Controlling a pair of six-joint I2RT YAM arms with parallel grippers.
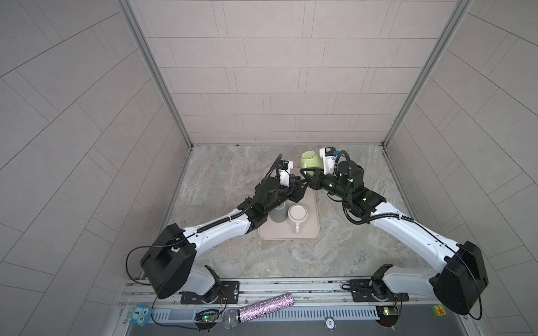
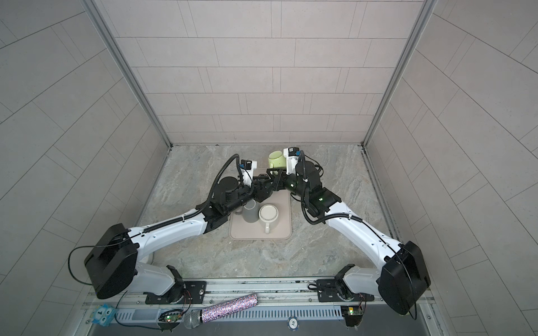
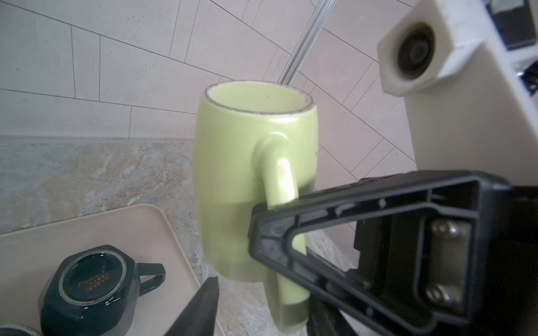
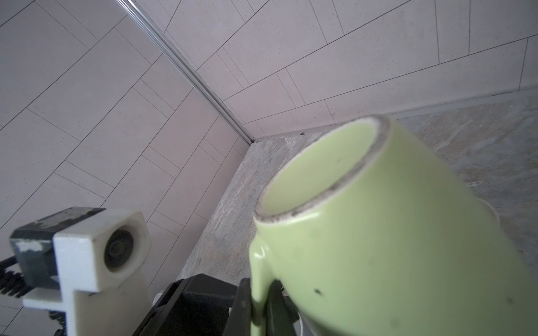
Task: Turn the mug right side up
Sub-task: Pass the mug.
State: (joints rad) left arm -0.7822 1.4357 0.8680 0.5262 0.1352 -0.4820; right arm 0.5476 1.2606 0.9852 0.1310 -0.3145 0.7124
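The mug [image 1: 310,163] is held tilted near the tray's [image 1: 276,232] far edge, with its base raised and its mouth pointing down. Its handle [image 3: 276,174] is pinched by the closed right gripper [image 4: 259,308]. The left gripper's [image 1: 300,182] opening cannot be told.

Looks like glazed ceramic on the green mug [image 3: 233,174]: smooth, glossy, but rough and grey-speckled on the bare ring at its end. Shines darker and glassier on the dark mug [image 3: 87,288]. Reads as smooth matt plastic on the beige tray [image 3: 29,261], as matt moulded black plastic with bare metal screws [image 3: 442,229] on the right end effector [image 3: 276,211]. Resembles veined stone, low in sheen, on the tabletop [image 3: 87,174].
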